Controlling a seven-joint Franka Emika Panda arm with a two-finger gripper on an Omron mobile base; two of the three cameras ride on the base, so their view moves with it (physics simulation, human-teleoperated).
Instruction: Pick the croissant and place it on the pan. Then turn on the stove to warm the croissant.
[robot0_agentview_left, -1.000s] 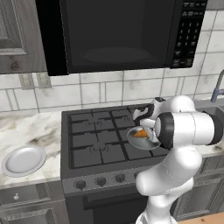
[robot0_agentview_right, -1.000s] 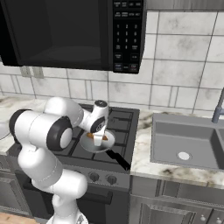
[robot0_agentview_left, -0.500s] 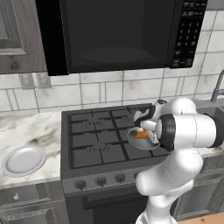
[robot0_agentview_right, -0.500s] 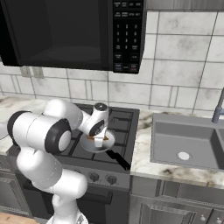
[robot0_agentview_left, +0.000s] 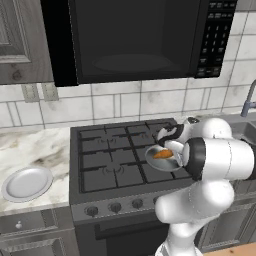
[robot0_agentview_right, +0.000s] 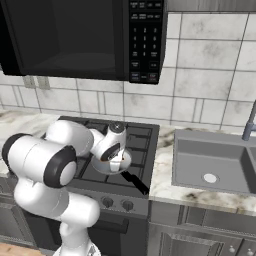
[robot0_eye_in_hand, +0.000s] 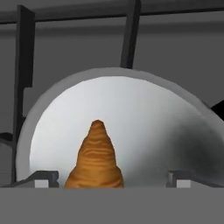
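Observation:
The croissant (robot0_eye_in_hand: 95, 159), orange-brown and ridged, lies in the shiny silver pan (robot0_eye_in_hand: 144, 113) with one tapered end pointing away from the hand. My gripper (robot0_eye_in_hand: 113, 177) is open just above it, a fingertip (robot0_eye_in_hand: 43, 177) on either side and a gap to the pastry on both. From the left base, the croissant (robot0_agentview_left: 162, 154) shows in the pan (robot0_agentview_left: 156, 161) under my gripper (robot0_agentview_left: 169, 144). The pan (robot0_agentview_right: 102, 165) rests on the front right grate of the stove (robot0_agentview_left: 110, 160), its black handle (robot0_agentview_right: 135, 182) pointing to the front right. My gripper (robot0_agentview_right: 116, 159) hides the pastry in the right base view.
A round grey-white plate (robot0_agentview_left: 26, 182) lies on the marble counter left of the stove. Round knobs (robot0_agentview_left: 115, 206) run along the stove's front. A black microwave (robot0_agentview_left: 135, 37) hangs above. A sink (robot0_agentview_right: 212, 165) sits to the right of the stove.
The hand has shifted slightly over the pan. The croissant has come down and settled flatter in the pan.

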